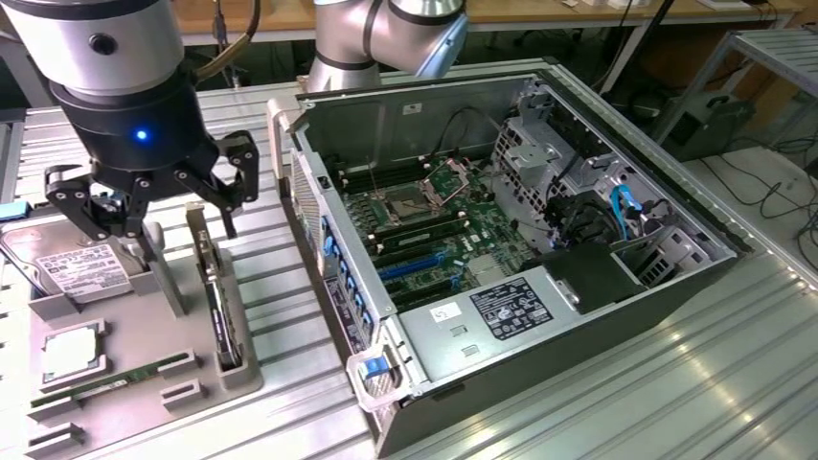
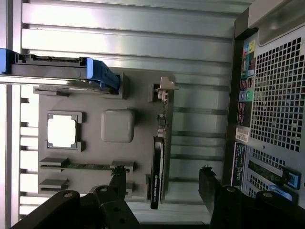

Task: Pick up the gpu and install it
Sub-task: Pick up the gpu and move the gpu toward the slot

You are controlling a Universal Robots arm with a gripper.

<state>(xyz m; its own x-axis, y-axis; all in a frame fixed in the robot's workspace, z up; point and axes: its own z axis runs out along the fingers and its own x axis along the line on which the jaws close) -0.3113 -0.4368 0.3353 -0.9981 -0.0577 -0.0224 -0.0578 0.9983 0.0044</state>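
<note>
A: Where to find the gpu (image 1: 217, 307)?

B: Standing on its long edge in a slot of the grey tray (image 1: 141, 326), on the ribbed metal surface (image 1: 282, 316), just beside the open computer case (image 1: 371, 115). Not yet lifted.

A: And which way from the gripper (image 1: 160, 225)?

B: Below it. Hanging over the tray, fingers spread wide, clamped on nothing. Through the wrist view, gripper (image 2: 162, 177) straddling the gpu (image 2: 158, 162): one fingertip off each flat face, apart from both, no contact to be seen.

A: Long axis?

B: Running along the slot, roughly parallel to the case's near wall, and crossing the line between the two fingertips. By judgement, then, a squeeze across the card's thin thickness, not along its length.

A: How does it look?

B: Thin, flat, black-faced, with white lettering near one end, too small to read. A narrow pale metal bracket at the other end, the end farther from the fingertips in the wrist view.

A: Anything nearby to mistake for it?

B: Hardly. Sharing the tray with a hard drive (image 2: 52, 71), a square processor (image 2: 62, 130) and a slim green memory stick (image 2: 88, 166), all off to one side, none between the fingers.
</note>
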